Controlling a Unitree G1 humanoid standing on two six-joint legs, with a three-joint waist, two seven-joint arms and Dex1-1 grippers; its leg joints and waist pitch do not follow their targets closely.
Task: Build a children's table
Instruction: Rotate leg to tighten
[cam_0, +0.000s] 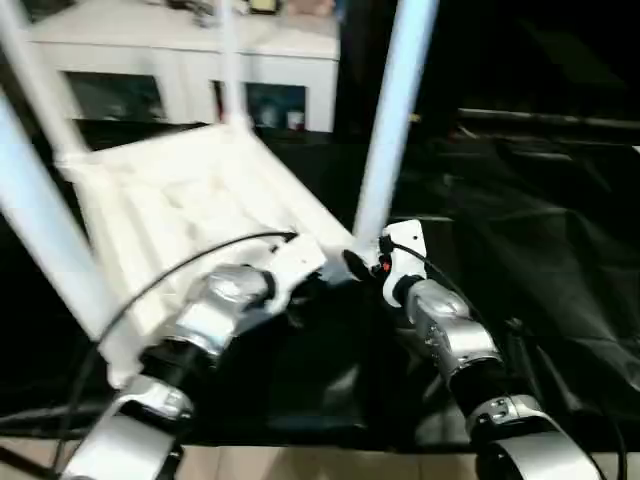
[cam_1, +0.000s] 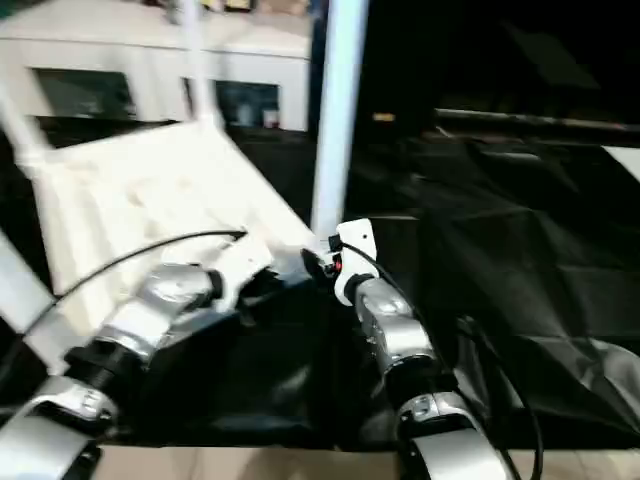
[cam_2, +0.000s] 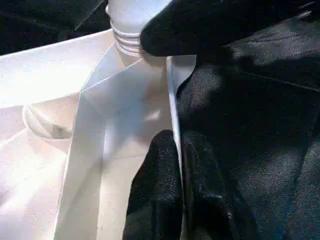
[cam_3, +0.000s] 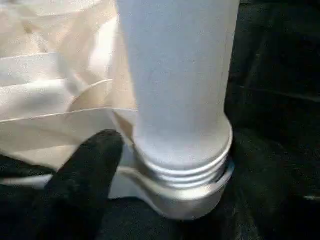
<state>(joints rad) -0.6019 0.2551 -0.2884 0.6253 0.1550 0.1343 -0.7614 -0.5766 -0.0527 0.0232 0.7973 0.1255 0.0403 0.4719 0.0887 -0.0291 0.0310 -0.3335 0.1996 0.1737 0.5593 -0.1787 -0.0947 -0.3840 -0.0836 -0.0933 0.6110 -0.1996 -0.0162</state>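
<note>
Head views motion-blurred throughout. White table top (cam_0: 190, 220) glares, overexposed beside the left gripper (cam_0: 300, 262); black cloth (cam_0: 540, 260) past the right gripper (cam_0: 375, 262) swallows detail. Wrist views soft.

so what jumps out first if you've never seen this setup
The white table top lies upside down and tilted on the black-covered work table, legs pointing up. At its near corner, one leg sits partly screwed into its socket, threads visible, with both end effectors working there.
</note>
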